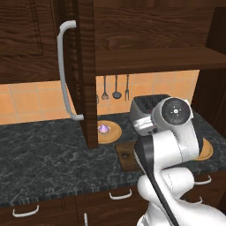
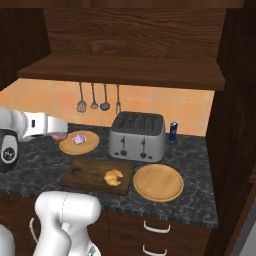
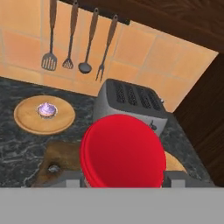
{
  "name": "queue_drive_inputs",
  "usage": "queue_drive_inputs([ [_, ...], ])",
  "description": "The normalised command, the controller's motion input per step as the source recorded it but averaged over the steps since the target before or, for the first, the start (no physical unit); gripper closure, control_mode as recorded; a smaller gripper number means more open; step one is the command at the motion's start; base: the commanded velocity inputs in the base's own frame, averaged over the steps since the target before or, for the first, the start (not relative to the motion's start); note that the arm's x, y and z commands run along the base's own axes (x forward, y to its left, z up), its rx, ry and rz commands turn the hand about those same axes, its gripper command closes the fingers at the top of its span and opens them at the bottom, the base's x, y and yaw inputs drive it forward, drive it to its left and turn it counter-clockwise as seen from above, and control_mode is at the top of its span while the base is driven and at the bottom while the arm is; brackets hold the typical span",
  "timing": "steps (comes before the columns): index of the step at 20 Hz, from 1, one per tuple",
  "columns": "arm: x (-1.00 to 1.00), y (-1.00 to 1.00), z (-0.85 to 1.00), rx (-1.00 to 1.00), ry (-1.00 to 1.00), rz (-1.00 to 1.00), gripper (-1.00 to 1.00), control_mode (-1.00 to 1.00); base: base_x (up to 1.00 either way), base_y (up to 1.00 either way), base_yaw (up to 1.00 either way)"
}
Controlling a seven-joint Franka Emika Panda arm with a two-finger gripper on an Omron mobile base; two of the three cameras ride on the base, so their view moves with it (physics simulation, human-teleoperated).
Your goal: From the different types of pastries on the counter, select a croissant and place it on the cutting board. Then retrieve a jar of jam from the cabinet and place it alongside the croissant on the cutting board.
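one smooth red cylindrical jar of jam (image 3: 123, 151) sits clamped in the pincer (image 3: 124, 177) above the veined stone counter (image 3: 17, 140).

A rendered kitchen: dark marbled stone counter (image 2: 200, 200), silver four-slot toaster (image 2: 137, 136) at twelve o'clock, hanging dark utensils (image 2: 99, 98) on orange tiled backsplash (image 2: 165, 107), dark wood cabinet (image 1: 86, 66).

Orange tiled backsplash (image 2: 150, 105) with hanging utensils (image 2: 99, 97), dark wood shelf (image 2: 125, 70).

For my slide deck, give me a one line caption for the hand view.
Gripper holding the red jam jar above the cutting board, toaster behind.
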Motion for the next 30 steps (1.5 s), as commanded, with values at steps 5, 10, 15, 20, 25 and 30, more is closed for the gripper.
queue_drive_inputs([
  [5,1.0,-0.76,-0.8,0.03,0.0,0.07,1.0,-1.0,0.0,0.0,0.0],
  [10,0.48,-0.05,-0.56,-0.06,-0.04,0.01,1.0,-1.0,0.0,0.0,0.0],
  [15,1.0,0.21,-1.0,-0.24,-0.09,-0.19,1.0,-1.0,0.0,0.0,0.0],
  [20,0.41,0.0,-0.24,0.01,0.06,-0.06,1.0,-1.0,0.0,0.0,0.0],
  [25,0.57,0.04,-0.78,0.1,0.21,0.0,1.0,-1.0,0.0,0.0,0.0],
  [30,0.08,0.15,-0.51,0.01,0.07,0.0,1.0,-1.0,0.0,0.0,0.0],
])
